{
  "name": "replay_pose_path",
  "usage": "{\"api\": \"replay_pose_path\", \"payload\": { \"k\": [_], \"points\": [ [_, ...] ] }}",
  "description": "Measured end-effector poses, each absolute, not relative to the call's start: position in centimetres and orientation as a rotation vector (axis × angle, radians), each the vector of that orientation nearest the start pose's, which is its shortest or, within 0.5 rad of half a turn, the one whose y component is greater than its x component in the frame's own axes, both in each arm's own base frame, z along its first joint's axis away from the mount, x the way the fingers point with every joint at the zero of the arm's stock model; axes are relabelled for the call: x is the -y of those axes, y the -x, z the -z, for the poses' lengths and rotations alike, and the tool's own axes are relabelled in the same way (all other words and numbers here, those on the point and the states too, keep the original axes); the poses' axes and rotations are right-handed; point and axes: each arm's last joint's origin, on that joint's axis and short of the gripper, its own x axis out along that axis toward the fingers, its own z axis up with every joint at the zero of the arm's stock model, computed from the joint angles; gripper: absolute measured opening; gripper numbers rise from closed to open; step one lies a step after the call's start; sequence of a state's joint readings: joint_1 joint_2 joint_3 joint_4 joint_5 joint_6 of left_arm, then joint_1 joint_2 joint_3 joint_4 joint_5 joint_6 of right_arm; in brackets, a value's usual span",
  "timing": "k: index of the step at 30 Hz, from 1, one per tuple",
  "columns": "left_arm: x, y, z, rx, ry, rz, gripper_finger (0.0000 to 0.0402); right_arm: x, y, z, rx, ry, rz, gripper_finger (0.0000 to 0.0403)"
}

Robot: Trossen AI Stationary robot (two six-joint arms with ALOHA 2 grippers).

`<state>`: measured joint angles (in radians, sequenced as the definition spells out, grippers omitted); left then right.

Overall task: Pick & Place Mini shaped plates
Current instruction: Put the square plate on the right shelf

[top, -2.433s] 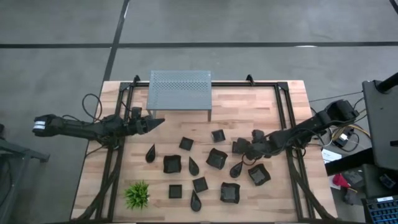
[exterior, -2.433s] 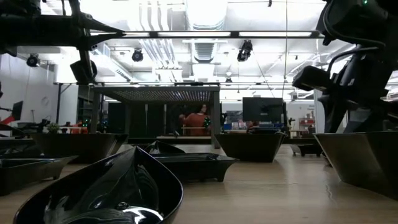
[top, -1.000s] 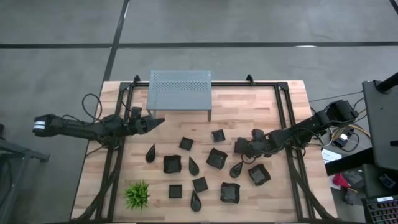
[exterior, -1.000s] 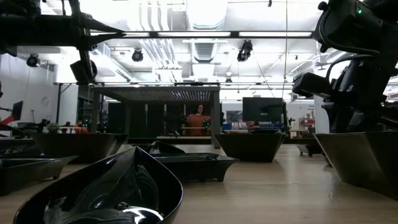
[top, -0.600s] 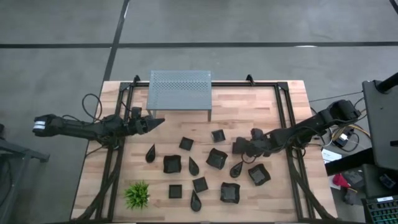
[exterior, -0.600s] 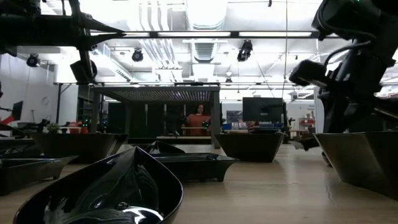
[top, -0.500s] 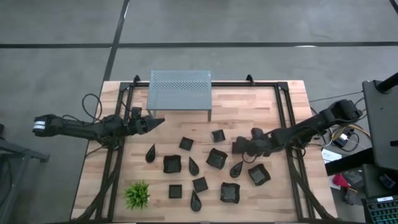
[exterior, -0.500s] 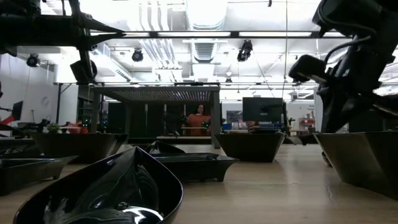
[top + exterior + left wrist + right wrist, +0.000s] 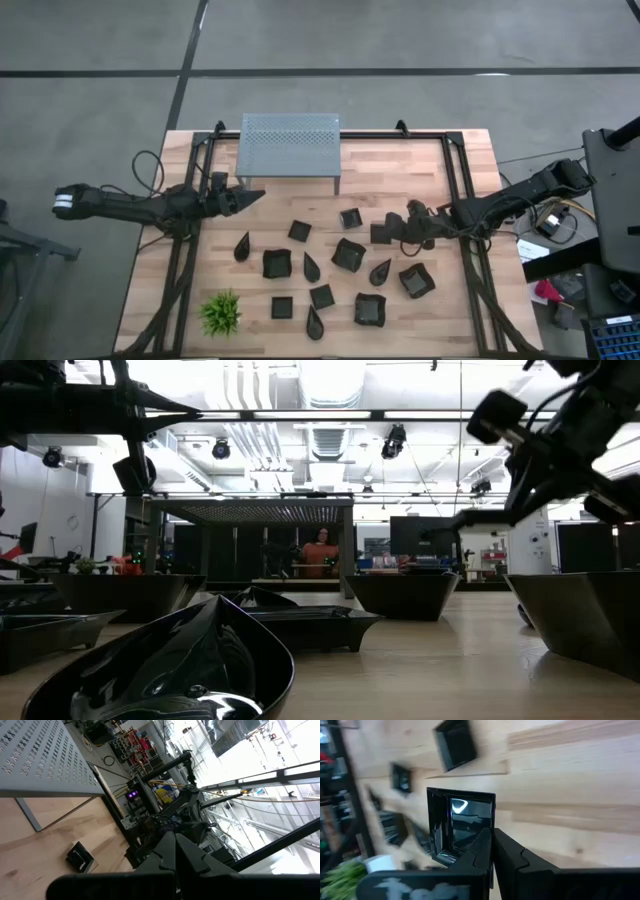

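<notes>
high view shows the right gripper [image 9: 392,232] over the right half of the light wooden table [image 9: 400,170], its fingers pinched on one rim of a small glossy black square plate [image 9: 381,234]; the right wrist view confirms the grip, with the plate's wall [image 9: 462,822] clamped between the closed dark fingers and the dish hanging clear above the boards. the remaining mini shaped plates, square and teardrop, lie scattered across the middle of the table, one square dish [image 9: 349,254] just beside the carried one and one teardrop dish [image 9: 380,272] close below it. the grey perforated metal shelf [image 9: 290,143] stands at the far edge, well apart. the left gripper [image 9: 246,198] waits at the left side near that shelf, its fingers closed on nothing. to do the carry well, judged from this layout: keep the plate level, since a one-rim pinch on a glossy wall may slip or let the dish swing; lift high enough to clear neighbouring rims; move slowly; release only once the base rests flat. the spiky green plant [image 9: 221,313] lies outside the path.
</notes>
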<state>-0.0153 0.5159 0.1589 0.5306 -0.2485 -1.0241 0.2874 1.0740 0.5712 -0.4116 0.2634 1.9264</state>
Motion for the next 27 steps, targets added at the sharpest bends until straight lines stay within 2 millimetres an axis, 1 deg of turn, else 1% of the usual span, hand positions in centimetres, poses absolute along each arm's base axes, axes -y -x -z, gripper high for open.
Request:
{"api": "replay_pose_path", "payload": {
  "k": [4,8,14,21,27],
  "points": [
    [-0.5,-13.5,-22.1,0.277,1.039,-0.124,0.0,-4.9,-19.4,-21.0,-0.528,-1.544,0.749,0.0008],
    [-0.5,-13.5,-22.1,0.277,1.04,-0.124,0.0,-4.7,-19.7,-22.5,-0.502,-1.527,0.762,0.0008],
    [-0.5,-13.5,-22.1,0.277,1.04,-0.124,0.0,-3.8,-20.0,-25.6,-0.502,-1.455,0.775,0.0008],
    [-0.5,-13.5,-22.1,0.277,1.04,-0.124,0.0,-1.6,-20.5,-29.2,-0.461,-1.387,0.82,0.0008],
    [-0.5,-13.5,-22.1,0.278,1.04,-0.124,0.0,1.0,-21.2,-31.2,-0.416,-1.317,0.856,0.0008]
  ]
}}
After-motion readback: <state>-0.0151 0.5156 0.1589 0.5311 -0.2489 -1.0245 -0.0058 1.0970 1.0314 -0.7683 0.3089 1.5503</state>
